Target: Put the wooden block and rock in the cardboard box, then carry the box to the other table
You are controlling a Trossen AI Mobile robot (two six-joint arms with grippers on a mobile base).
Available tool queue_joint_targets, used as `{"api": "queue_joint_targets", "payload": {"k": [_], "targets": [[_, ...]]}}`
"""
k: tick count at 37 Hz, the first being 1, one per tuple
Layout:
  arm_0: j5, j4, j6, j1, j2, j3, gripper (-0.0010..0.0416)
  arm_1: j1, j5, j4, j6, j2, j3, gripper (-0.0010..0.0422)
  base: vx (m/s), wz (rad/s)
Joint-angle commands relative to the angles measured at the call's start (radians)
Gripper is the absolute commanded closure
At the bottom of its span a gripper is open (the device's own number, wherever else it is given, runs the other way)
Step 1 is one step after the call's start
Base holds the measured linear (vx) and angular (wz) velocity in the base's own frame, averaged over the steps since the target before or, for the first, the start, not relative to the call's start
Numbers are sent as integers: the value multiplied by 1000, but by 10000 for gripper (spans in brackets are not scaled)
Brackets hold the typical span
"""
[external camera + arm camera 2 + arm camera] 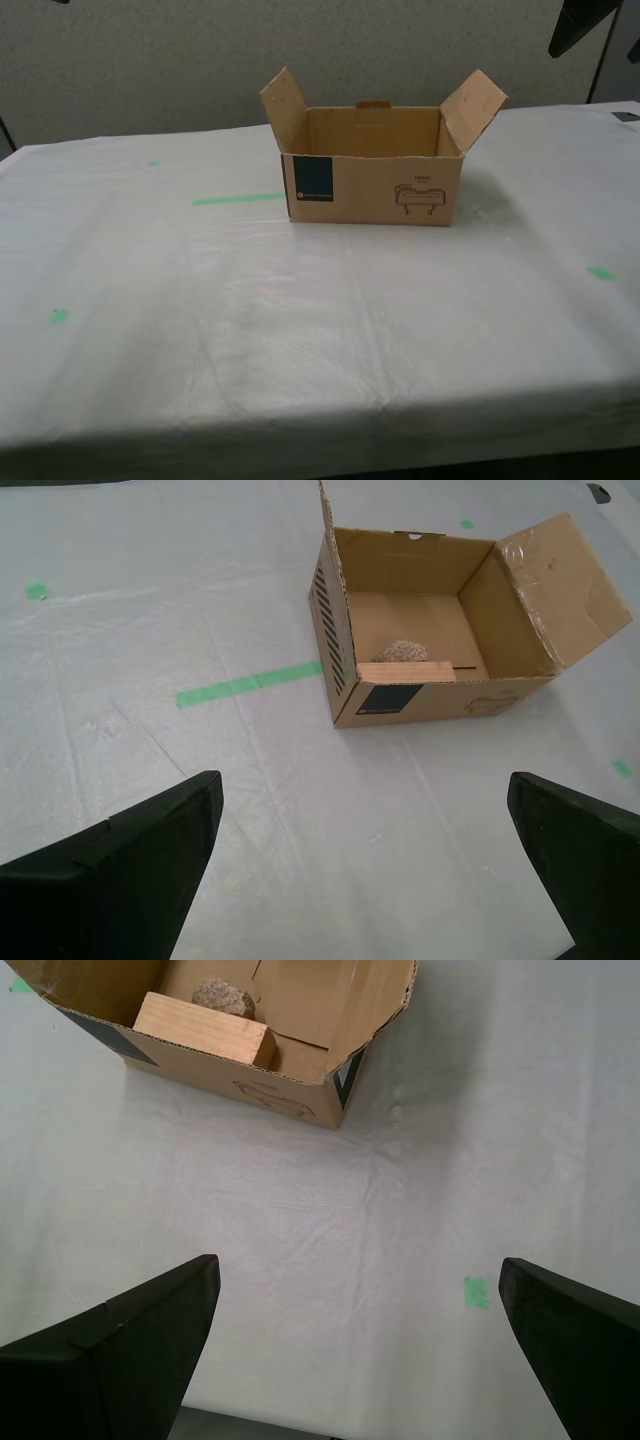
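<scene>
The box (372,175) sat on the table (300,320) with its flaps up. Inside, the block (205,1028) lay along the front wall, the rock (224,997) just behind it. My first gripper (365,1345) and second gripper (365,865) hung spread wide, holding nothing.

Green tape strip (238,199), grey wall (150,60)

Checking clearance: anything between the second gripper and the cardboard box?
No, just bare white sheeting between my second gripper and the cardboard box, per the second wrist view.
</scene>
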Motion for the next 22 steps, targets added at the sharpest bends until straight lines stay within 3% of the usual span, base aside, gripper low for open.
{"api": "queue_joint_targets", "payload": {"k": [1,22], "targets": [[5,0,3,0,0,0,16,0,2,2,-1,0,1,23,0,0],[5,0,3,0,0,0,16,0,2,2,-1,0,1,23,0,0]]}}
